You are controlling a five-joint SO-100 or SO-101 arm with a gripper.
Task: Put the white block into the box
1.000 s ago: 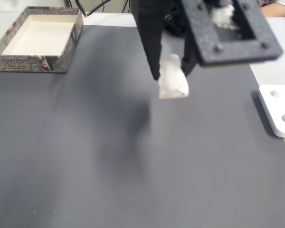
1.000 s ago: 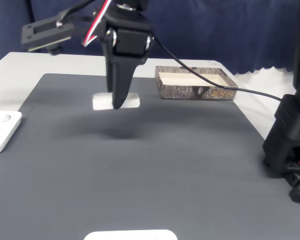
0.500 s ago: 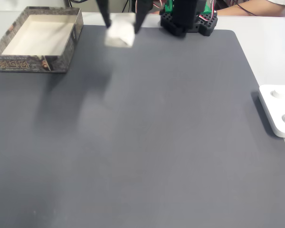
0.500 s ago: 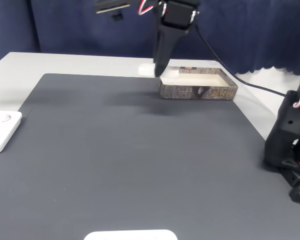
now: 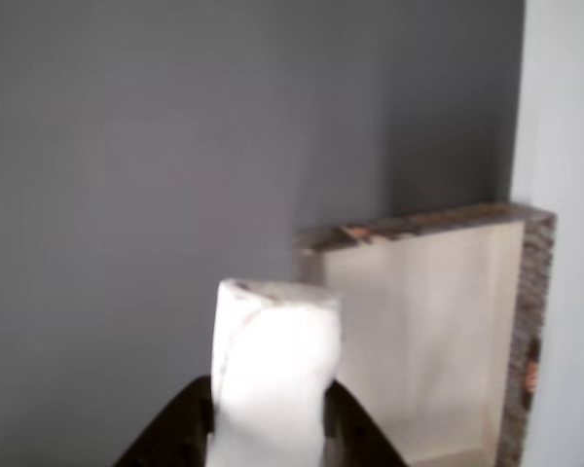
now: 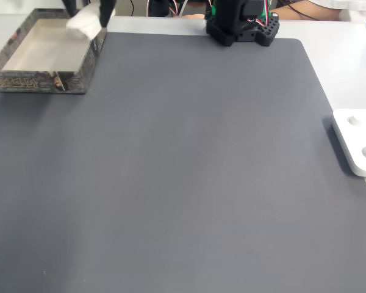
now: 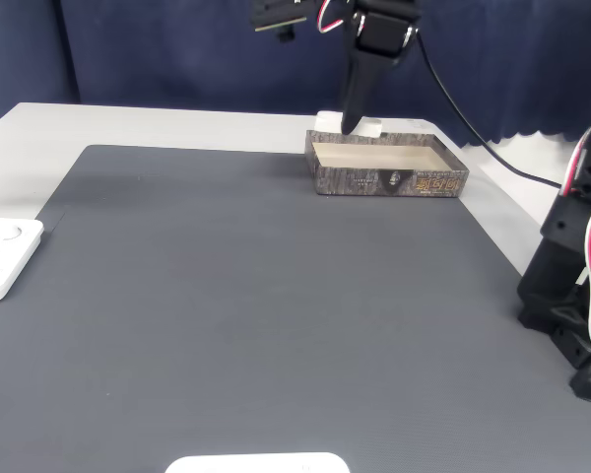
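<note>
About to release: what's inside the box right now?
The box shows a bare beige floor. The block sits clamped in the gripper above its edge, hiding that corner.

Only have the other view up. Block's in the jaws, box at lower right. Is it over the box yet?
Observer: Partly. In a fixed view the white block overlaps the box at its corner nearest the arm base, partly over the right wall.
Operator: Height?
Observer: In a fixed view the gripper points down and the block shows above the box's far rim, not resting inside.
Operator: Anything else nearby?
Observer: A white device sits beside the mat, at its right edge, far from the box.
</note>
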